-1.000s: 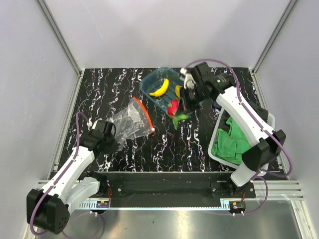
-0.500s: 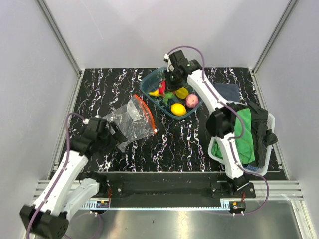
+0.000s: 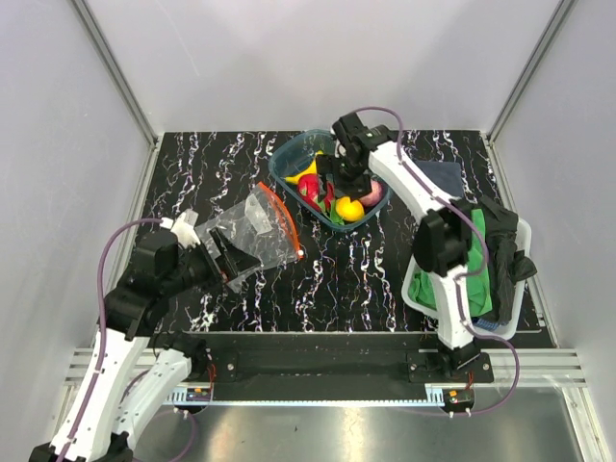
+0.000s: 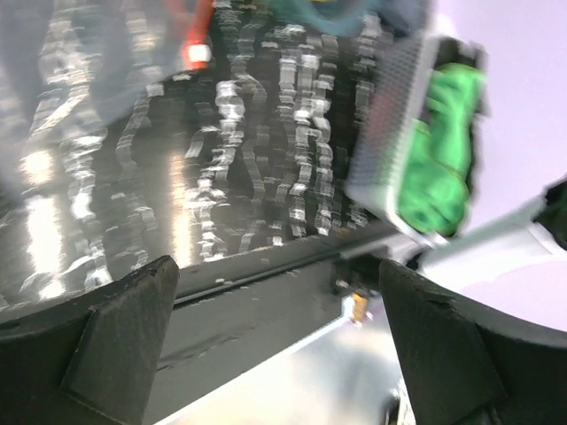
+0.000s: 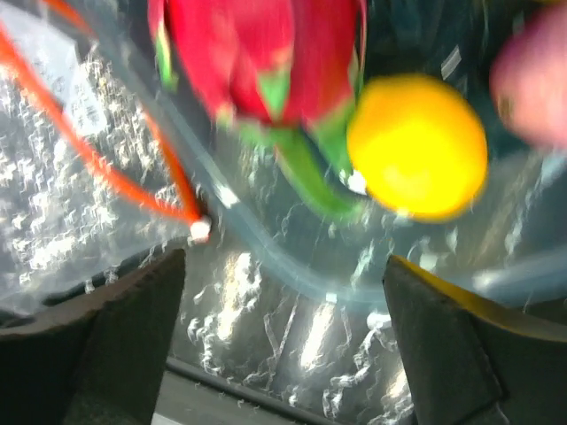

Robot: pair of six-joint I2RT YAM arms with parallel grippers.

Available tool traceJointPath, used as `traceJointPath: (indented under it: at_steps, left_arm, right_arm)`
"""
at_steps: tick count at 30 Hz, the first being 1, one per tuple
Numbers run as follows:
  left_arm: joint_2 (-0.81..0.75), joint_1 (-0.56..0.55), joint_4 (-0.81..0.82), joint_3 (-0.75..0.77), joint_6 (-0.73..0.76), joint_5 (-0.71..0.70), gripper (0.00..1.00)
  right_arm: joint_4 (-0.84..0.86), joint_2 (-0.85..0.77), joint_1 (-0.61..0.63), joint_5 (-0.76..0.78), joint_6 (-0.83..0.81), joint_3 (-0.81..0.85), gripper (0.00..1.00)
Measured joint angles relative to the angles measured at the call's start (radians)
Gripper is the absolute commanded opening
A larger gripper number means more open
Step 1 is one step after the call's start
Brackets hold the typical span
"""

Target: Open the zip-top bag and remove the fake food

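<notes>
The clear crinkly zip-top bag (image 3: pixel 255 231) lies on the black marbled worktop (image 3: pixel 356 279), left of the teal transparent tray (image 3: pixel 286 152); no toy shows inside it. The plastic toy fruits (image 3: pixel 348 208) sit piled in the tray. The right gripper (image 5: pixel 283 257) hangs released just above them; a careless lift could clip the rim and spill them. The left gripper (image 4: pixel 275 266), also released, is raised high above the bag, clear of it. A white basket (image 4: pixel 394 133) at right holds green cloth (image 4: pixel 438 150).
</notes>
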Motion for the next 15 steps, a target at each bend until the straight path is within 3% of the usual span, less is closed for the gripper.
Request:
traceJointPath:
  at_steps: [3,9,15]
  left_arm:
    - [-0.019,0.0,0.066,-0.02,0.0,0.072,0.99]
    - [-0.062,0.0,0.174,-0.077,0.002,0.172,0.99]
    - [-0.112,0.0,0.348,-0.16,-0.037,0.256,0.99]
  right_arm:
    - [0.018,-0.174,0.005,0.0,0.035,-0.173,1.0]
    - [0.135,-0.7,0.034,-0.023,0.162,-0.617,1.0]
    - [0.257,-1.138,0.038,-0.063,0.304,-0.956,1.0]
